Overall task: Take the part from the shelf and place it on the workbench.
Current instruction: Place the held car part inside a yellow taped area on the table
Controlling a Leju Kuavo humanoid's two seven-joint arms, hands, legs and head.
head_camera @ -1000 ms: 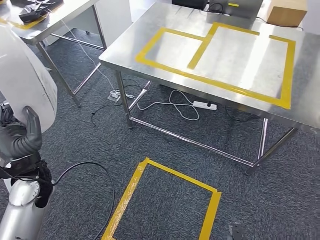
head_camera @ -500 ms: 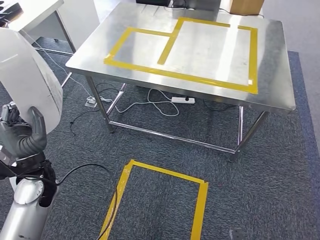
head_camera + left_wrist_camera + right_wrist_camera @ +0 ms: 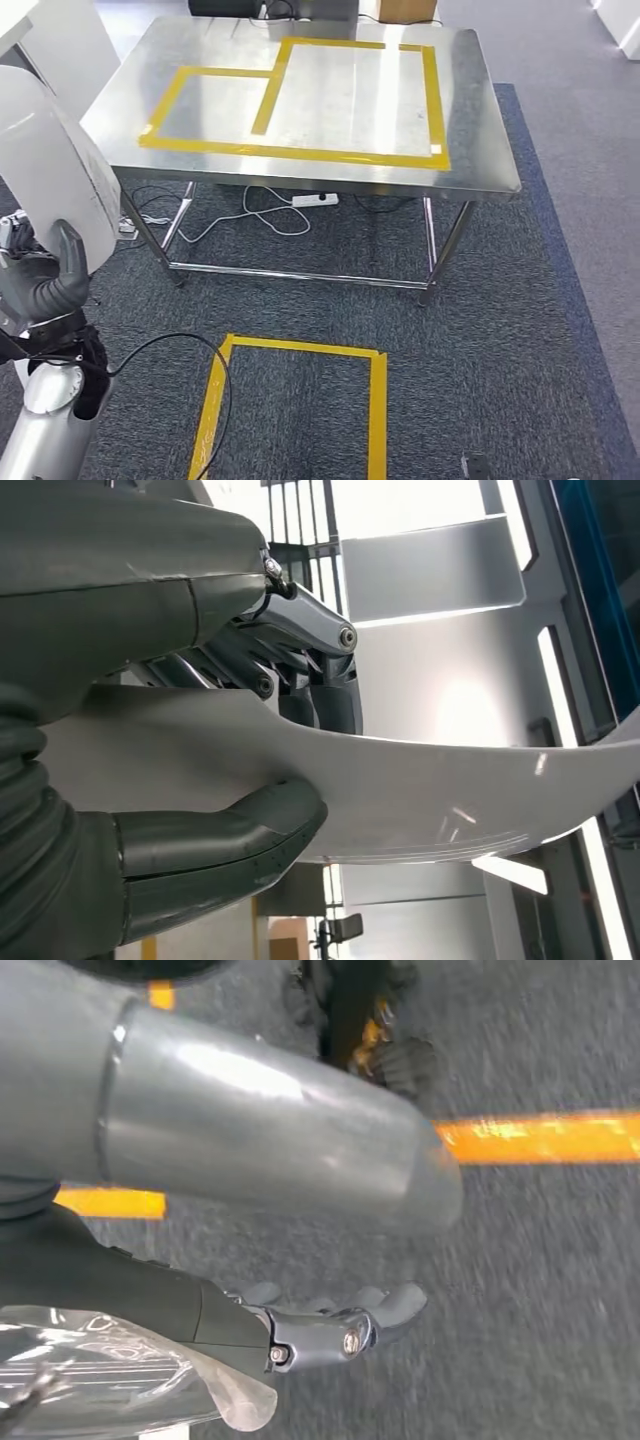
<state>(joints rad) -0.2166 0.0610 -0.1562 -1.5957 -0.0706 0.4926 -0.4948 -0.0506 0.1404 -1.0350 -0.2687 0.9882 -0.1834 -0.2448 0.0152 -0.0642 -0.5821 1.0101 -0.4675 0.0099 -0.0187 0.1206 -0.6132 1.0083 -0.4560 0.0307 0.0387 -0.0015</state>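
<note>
A large white curved panel, the part (image 3: 53, 160), stands at the left edge of the head view. My left hand (image 3: 45, 285) grips its lower edge, well short of the workbench. In the left wrist view the thumb (image 3: 226, 845) presses one face of the part (image 3: 423, 790) and the darker fingers (image 3: 317, 680) the other. The steel workbench (image 3: 475, 120) stands ahead, with yellow tape rectangles (image 3: 302, 153) marked on its top. My right hand (image 3: 317, 1330) hangs over the carpet with its fingers stretched out, and it holds nothing.
A yellow tape rectangle (image 3: 294, 347) is marked on the carpet in front of the bench. Under the bench lie a power strip (image 3: 315, 199) and white cables. A black cable (image 3: 166, 340) hangs in a loop from my left arm. A cardboard box (image 3: 407, 10) stands behind the bench.
The whole view has swung, so the workbench now sits more central and square ahead. My left hand keeps its hold on the part.
</note>
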